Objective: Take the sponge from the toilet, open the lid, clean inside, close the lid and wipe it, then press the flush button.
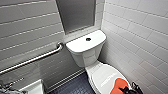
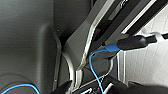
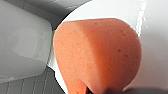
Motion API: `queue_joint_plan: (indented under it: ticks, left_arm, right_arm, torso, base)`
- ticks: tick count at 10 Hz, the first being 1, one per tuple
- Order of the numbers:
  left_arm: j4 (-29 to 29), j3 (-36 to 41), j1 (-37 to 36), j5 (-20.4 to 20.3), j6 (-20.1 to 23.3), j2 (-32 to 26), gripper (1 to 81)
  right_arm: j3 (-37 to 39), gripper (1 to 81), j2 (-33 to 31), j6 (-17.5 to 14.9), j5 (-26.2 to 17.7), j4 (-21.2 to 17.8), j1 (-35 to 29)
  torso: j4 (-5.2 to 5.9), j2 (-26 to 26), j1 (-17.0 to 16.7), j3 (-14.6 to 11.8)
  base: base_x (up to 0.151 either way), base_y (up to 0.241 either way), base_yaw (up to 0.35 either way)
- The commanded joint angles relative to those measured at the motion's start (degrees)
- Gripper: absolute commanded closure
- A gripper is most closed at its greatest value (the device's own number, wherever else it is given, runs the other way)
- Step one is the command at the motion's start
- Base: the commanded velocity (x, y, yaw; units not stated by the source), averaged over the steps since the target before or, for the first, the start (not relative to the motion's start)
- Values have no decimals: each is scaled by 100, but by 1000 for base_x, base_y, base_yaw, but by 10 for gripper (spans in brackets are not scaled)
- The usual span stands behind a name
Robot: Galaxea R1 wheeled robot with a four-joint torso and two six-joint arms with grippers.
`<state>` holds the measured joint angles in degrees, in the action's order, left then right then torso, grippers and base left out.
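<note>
The white toilet (image 1: pixel 86 46) stands in the corner with its lid (image 1: pixel 105 75) down. The orange sponge (image 1: pixel 119 85) is held against the near end of the lid. My right gripper (image 1: pixel 128 89) is a dark shape at the sponge's near edge, shut on the sponge. In the right wrist view the sponge (image 3: pixel 97 55) looms large and narrows toward the gripper, with the glossy lid (image 3: pixel 155 37) under it. The round dark flush button (image 1: pixel 88 39) sits in the middle of the tank top. The left wrist view faces my own dark body and a blue cable (image 2: pixel 93 65).
A metal grab bar (image 1: pixel 32 60) slants along the tiled left wall. A white fixture (image 1: pixel 33 88) sits at the lower left. Tiled wall (image 1: pixel 140 37) runs close along the toilet's right side. Dark floor (image 1: pixel 75 86) lies left of the bowl. A frosted window (image 1: pixel 76 13) is above the tank.
</note>
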<state>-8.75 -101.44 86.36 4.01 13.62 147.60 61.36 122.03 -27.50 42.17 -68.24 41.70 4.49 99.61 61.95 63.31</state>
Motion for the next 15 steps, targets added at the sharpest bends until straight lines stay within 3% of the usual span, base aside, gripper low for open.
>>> queue_joint_plan:
  ticks: [1,4,6,8,11,12,15]
  left_arm:
    - [32,168,53,539,36,-99,10]
    - [23,150,53,539,36,-99,10]
    - [-4,133,53,539,36,-90,10]
    - [-12,124,53,539,36,-81,10]
    - [-12,115,53,539,36,-64,10]
    - [-12,81,53,539,36,-47,10]
    - [-4,1,53,539,36,42,10]
  right_arm:
    - [374,811,324,-792,-437,-1111,-1131]
    - [1313,811,833,-792,-683,-1470,-1712]
    - [2186,811,1230,-792,-1167,-1903,-1985]
    - [3088,811,1668,-783,-1816,-2044,-2021]
    - [4050,811,2215,-774,-2432,-2123,-2108]
    - [4112,811,2276,-765,-2573,-2123,-2074]
    - [3463,811,1795,-757,-2248,-2097,-1451]
  torso:
    - [0,0,0,0]
    - [0,-2,0,0]
    - [0,-2,0,0]
    - [0,-2,0,2]
    - [0,-2,0,2]
    - [0,-2,0,2]
    - [0,-2,0,2]
  base:
    - [0,0,0]
    - [0,0,0]
    - [0,0,0]
    - [0,0,0]
    - [0,0,0]
    - [0,0,0]
    - [0,0,0]
